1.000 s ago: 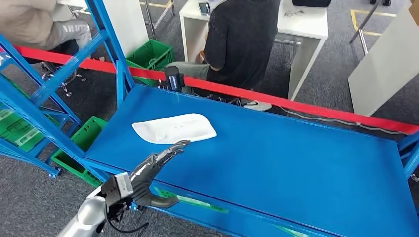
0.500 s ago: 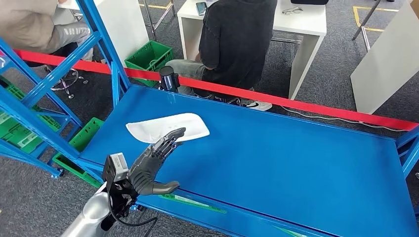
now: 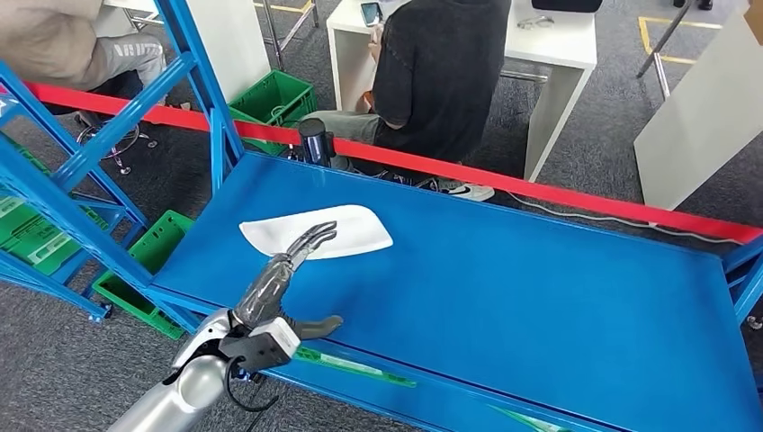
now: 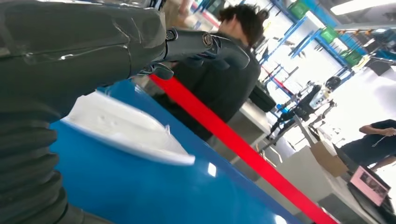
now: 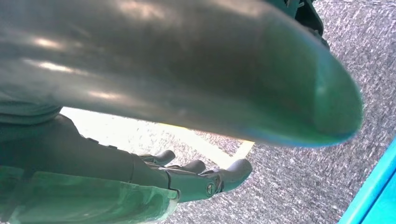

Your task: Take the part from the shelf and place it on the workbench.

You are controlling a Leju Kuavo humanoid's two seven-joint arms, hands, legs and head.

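A: Where is the part?

B: The white part (image 3: 316,231) lies flat on the blue surface (image 3: 540,297), toward its left end and nearer the far edge. The left wrist view shows it as a pale, shallow shell (image 4: 126,130) resting on the blue.

A: And the left hand?

B: The left hand (image 3: 281,279) reaches in over the near edge of the surface. Its fingers (image 3: 315,238) are stretched out straight and apart, with the tips over the near side of the part; whether they touch it I cannot tell. The thumb juts sideways along the front edge. It holds nothing.

A: The right hand?

B: The right hand (image 5: 187,179) hangs over grey carpet, with its fingers loosely extended and nothing in them.

A: What stands around the surface?

B: A red bar (image 3: 558,191) runs along its far side. A dark cylinder (image 3: 314,142) stands at the far left corner, just by that bar. Behind the bar, a person in a dark shirt (image 3: 441,72) sits with their back turned at a white desk (image 3: 558,54). A green crate (image 3: 274,101) sits on the floor left of that person. Blue shelf frames (image 3: 81,162) rise at the left, with another green crate (image 3: 148,261) low beside them. A white board (image 3: 702,117) leans at the right.

A: Anything between the hand and the part?

B: Only bare blue surface.
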